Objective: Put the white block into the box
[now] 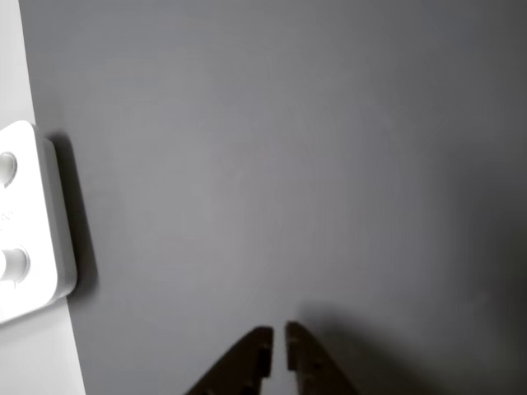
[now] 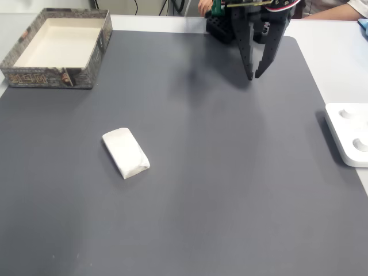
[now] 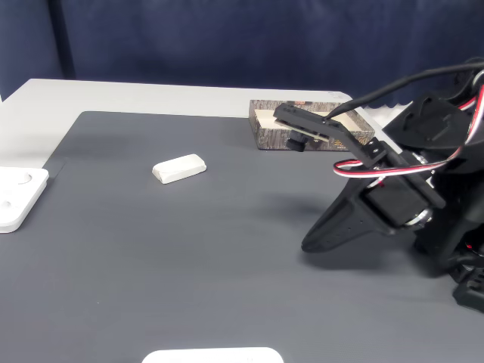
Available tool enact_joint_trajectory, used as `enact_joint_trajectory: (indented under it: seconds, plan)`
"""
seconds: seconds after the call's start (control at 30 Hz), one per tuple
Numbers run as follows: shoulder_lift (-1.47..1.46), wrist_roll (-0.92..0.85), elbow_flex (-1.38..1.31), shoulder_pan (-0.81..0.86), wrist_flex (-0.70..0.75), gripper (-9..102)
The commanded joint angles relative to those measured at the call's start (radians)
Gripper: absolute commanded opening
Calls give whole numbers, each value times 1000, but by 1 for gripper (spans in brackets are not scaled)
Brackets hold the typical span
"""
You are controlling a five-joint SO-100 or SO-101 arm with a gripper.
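The white block [image 2: 125, 152] lies flat on the grey mat, left of centre in a fixed view, and shows as a small oblong [image 3: 179, 168] in the other fixed view. The box [image 2: 52, 77] stands open at the mat's far left corner; from the side, the box [image 3: 268, 134] is partly hidden behind the arm. My gripper [image 2: 253, 76] hangs low over the far right part of the mat, well away from the block, its fingertips nearly touching with nothing between them. The other view has the gripper [image 1: 278, 344] over bare mat, and from the side the gripper [image 3: 307, 246] points down at it.
A flat white plate with round knobs [image 2: 348, 135] lies at the mat's right edge, also seen as the plate [image 1: 29, 222] and the plate [image 3: 17, 197]. Another white object [image 3: 212, 355] sits at the near edge. A person's hand [image 2: 204, 4] is behind the arm base.
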Motion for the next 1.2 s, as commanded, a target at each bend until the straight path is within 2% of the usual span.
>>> enact_joint_trajectory:
  seconds: [0.0, 0.6, 0.97, 1.17]
  plan:
    - [34, 6, 20, 20, 3, -2]
    - [34, 18, 20, 20, 3, -2]
    - [34, 278, 20, 20, 3, -2]
    - [34, 328, 20, 21, 3, -2]
